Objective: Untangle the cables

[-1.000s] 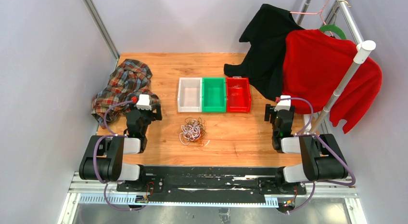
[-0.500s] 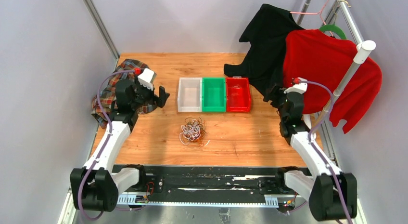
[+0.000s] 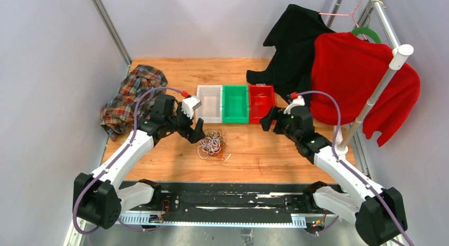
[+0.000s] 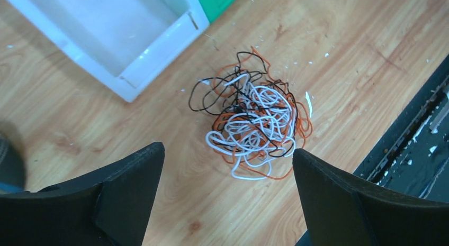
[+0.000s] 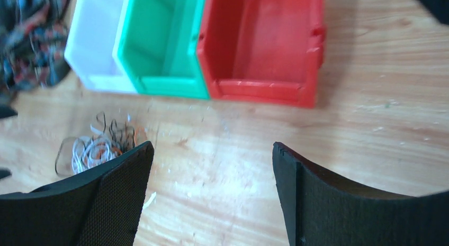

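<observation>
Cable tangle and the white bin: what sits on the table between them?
Nothing: only bare wooden table lies between the cables and the white bin. The left wrist view shows that stretch most clearly.

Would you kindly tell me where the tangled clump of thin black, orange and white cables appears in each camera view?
Top external: the tangled clump of thin black, orange and white cables lies mid-picture, slightly left of centre.
Left wrist: centre of frame.
Right wrist: lower left, only partly in view.
Shared landmark: the white plastic bin, the bin closest to the clump in every view.
</observation>
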Robot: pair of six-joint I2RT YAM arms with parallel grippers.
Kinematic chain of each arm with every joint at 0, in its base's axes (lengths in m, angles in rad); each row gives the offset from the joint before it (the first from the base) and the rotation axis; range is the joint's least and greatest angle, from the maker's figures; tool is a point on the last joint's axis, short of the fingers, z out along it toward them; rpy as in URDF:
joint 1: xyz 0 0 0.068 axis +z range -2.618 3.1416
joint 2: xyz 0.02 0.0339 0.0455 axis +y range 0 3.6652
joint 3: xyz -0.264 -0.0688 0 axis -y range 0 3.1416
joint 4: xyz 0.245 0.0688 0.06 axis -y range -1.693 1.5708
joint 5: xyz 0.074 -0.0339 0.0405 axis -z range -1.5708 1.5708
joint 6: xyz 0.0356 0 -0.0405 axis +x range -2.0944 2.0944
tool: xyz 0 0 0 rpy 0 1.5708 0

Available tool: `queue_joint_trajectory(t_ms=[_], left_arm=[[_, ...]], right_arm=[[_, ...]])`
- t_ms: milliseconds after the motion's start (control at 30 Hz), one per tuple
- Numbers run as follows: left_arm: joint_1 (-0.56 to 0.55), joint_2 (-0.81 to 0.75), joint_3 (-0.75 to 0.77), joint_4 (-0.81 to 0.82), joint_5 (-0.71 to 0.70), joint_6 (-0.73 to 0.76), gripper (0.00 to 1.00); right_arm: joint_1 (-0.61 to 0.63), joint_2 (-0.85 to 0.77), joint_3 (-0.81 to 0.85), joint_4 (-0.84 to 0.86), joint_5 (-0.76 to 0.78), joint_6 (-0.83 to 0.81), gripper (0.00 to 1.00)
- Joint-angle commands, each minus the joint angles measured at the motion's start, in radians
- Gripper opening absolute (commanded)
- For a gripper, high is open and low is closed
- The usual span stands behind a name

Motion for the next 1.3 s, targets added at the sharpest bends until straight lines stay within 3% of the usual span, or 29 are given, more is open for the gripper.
queue_joint_trajectory(t_ms=[0,133,233,533,700,967,1267], left_arm=[[-0.051,0.049,0.012,-0.017,-0.01,-0.009,0.94],[-0.092,0.092,0.0,0.024,-0.036,-0.023,0.9],[-0.099,0.124,0.004,0.059,-0.03,-0.033,0.81],[-0.11,0.226,0.019,0.108,-0.012,-0.027,0.66],[-0.11,0.241,0.036,0.119,-0.013,-0.039,0.33],[-0.11,0.196,0.062,0.084,0.032,-0.067,0.03],[-0.11,0.121,0.222,-0.138,0.115,-0.056,0.01]], right_arm=[[0.17,0.01,0.036,-0.075,0.096,-0.075,0.82],[0.3,0.031,0.041,-0.073,0.184,-0.107,0.83],[0.365,0.059,0.047,-0.069,0.22,-0.126,0.83],[0.502,0.133,0.099,-0.067,0.299,-0.156,0.83],[0.531,0.166,0.125,-0.054,0.298,-0.169,0.83],[0.555,0.193,0.147,-0.012,0.269,-0.177,0.83],[0.583,0.252,0.224,0.08,0.208,-0.179,0.84]])
